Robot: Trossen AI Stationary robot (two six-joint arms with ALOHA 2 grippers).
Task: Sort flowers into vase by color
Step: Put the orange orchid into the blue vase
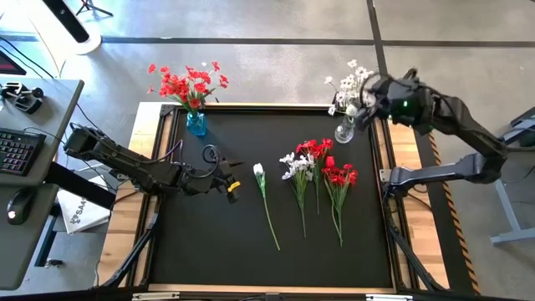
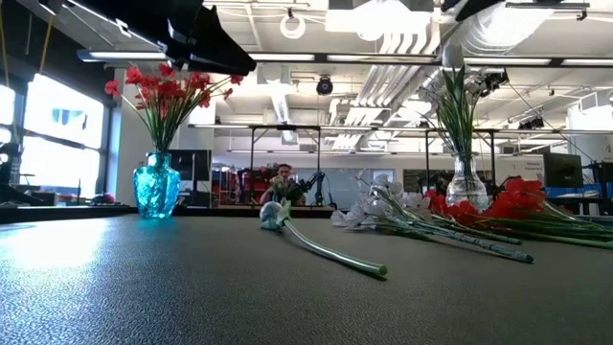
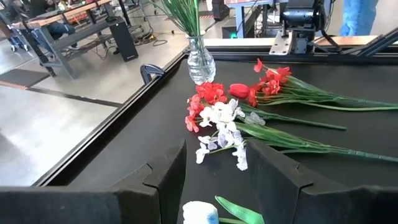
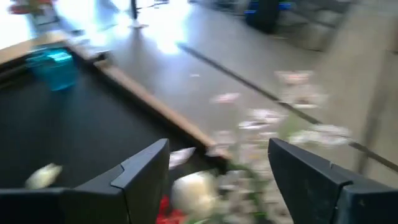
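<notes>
A single white flower (image 1: 259, 170) lies on the black mat, its stem running toward the near edge. My left gripper (image 1: 233, 187) is open just left of its bloom (image 3: 200, 213), which shows low between the fingers, untouched. More loose white flowers (image 1: 298, 167) and red flowers (image 1: 339, 176) lie to the right. A blue vase (image 1: 196, 123) holds red flowers (image 1: 188, 84). A clear vase (image 1: 344, 130) holds white flowers (image 1: 347, 84). My right gripper (image 1: 365, 107) hovers open above that vase, with white blooms (image 4: 194, 190) blurred between its fingers; I see no contact.
The black mat (image 1: 217, 242) sits in a wooden frame (image 1: 146, 167), and both vases stand at its far edge. A desk with keyboard and mouse (image 1: 18, 150) is left of the table. Bare mat stretches along the near side and between the vases.
</notes>
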